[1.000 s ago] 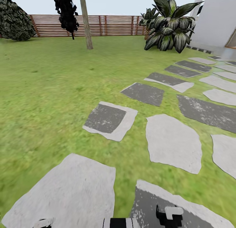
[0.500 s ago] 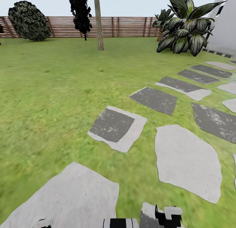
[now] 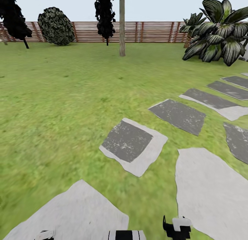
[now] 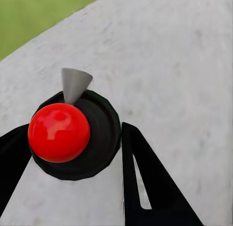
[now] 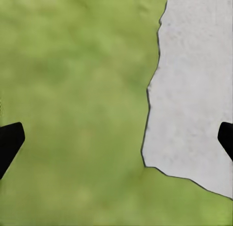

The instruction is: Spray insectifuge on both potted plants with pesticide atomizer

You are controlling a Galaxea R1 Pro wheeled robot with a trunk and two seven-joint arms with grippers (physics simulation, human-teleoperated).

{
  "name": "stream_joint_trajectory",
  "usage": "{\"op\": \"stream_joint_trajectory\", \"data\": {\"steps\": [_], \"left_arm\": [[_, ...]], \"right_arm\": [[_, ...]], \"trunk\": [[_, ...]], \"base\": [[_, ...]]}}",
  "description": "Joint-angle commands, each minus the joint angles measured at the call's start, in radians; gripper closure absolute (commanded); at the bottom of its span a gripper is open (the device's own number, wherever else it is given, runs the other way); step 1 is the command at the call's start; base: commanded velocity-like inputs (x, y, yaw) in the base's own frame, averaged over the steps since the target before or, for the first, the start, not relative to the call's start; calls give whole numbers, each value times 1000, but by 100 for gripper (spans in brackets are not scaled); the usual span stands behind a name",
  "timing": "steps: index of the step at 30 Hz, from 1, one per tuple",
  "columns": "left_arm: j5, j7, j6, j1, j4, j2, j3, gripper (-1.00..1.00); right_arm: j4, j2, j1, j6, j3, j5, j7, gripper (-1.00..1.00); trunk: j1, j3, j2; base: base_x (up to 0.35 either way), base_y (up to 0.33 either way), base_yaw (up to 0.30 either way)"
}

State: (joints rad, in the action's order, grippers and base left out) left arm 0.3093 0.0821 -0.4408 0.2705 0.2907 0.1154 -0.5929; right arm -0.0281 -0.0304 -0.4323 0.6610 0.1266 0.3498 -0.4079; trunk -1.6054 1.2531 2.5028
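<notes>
Both tools low, right tool (image 5: 116,143) spread

Grey stepping stones (image 3: 132,145) run diagonally toward a large striped-leaf plant (image 3: 220,37) at far right. A bare trunk (image 3: 122,24) stands mid-distance. Round dark bush (image 3: 56,25) and two dark hanging foliage clumps (image 3: 104,14) near the fence.

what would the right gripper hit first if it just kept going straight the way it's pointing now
Probably the lawn. The right wrist view looks along the open right gripper, and nothing stands between its fingertips and the ground. The line lands on grass close to the edge of a pale stepping stone, so depth is uncertain.
</notes>
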Motion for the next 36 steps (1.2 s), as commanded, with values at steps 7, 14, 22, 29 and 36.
{"op": "stream_joint_trajectory", "data": {"steps": [7,14,22,29,36], "left_arm": [[5,7,-4,1,-1,0,-10,100],[4,7,-3,1,-1,0,-11,100],[4,7,-4,1,-1,0,-11,100],[4,7,-4,1,-1,0,-11,100],[4,7,-4,1,-1,0,-11,100]], "right_arm": [[0,-1,0,2,8,11,-5,-100],[0,-1,0,2,8,11,-5,-100],[0,0,0,2,8,11,-5,-100],[1,0,0,2,8,12,-5,-100],[1,0,0,2,8,12,-5,-100]], "trunk": [[0,-3,0],[0,-8,0],[0,-15,0],[0,-20,0],[0,-26,0]], "base": [[339,-40,263],[339,-1,263],[339,0,263],[339,0,262],[339,0,263]]}}
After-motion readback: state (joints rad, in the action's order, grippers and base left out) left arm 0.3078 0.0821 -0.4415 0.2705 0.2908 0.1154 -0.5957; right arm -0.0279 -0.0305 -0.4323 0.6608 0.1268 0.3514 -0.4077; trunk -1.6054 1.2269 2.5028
